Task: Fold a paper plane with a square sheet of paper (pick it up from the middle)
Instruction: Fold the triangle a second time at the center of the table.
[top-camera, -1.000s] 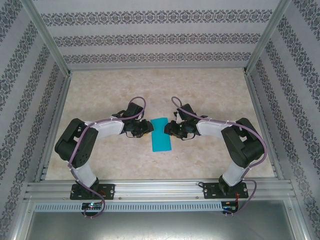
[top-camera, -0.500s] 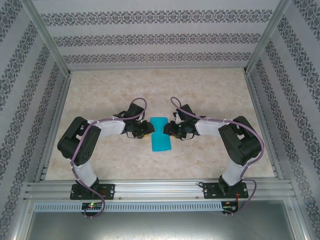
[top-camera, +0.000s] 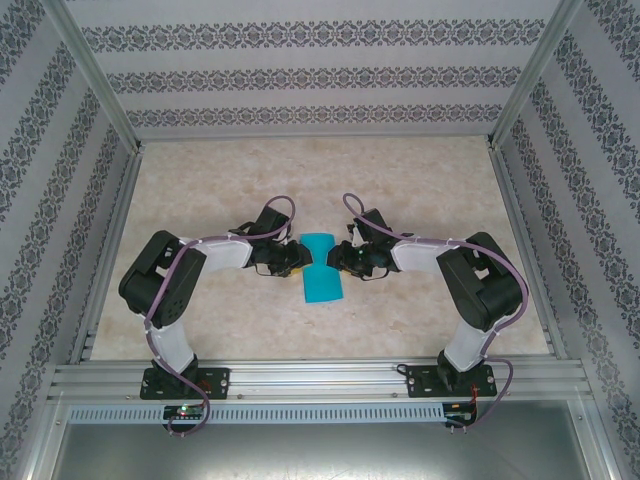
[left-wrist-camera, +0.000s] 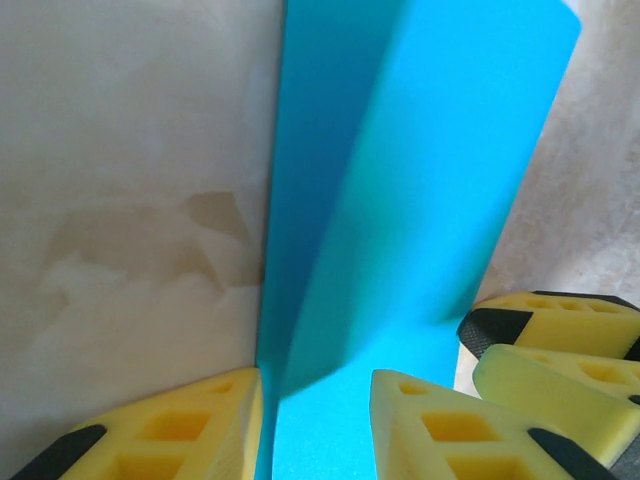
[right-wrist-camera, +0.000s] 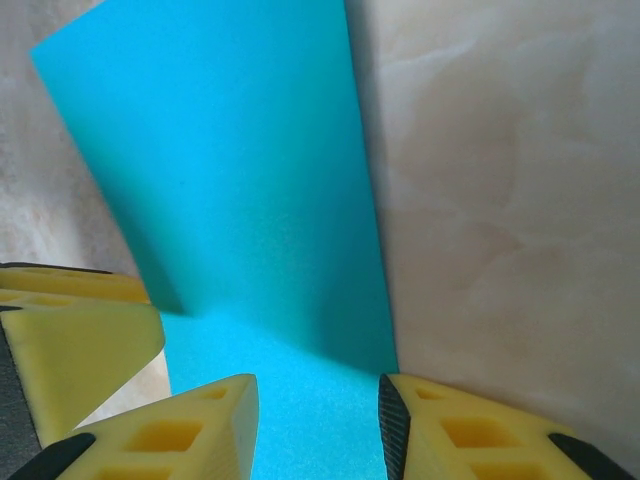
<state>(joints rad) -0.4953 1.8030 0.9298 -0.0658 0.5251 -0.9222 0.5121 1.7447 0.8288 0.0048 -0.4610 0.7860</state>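
The square sheet of paper (top-camera: 321, 270), teal-blue, lies at the table's middle as a long narrow strip, doubled lengthwise. One flap (left-wrist-camera: 420, 170) rises off the table. It is a strip, not a paper plane. My left gripper (top-camera: 297, 255) meets its left edge and my right gripper (top-camera: 338, 256) its right edge, about midway along its length. In the left wrist view the left gripper (left-wrist-camera: 315, 390) has its yellow fingers apart, with paper across the gap. The right gripper (right-wrist-camera: 318, 390) stands the same way in its own view. Each wrist view catches the other gripper's fingers (left-wrist-camera: 560, 340) (right-wrist-camera: 70, 330).
The pale marbled tabletop (top-camera: 420, 190) has free room all round the paper. Patterned walls and a metal frame (top-camera: 110, 250) enclose it. Both arm bases sit on the rail (top-camera: 320, 380) at the near edge.
The left arm's elbow has shifted slightly to the right. Both grippers and the paper stay about where they were.
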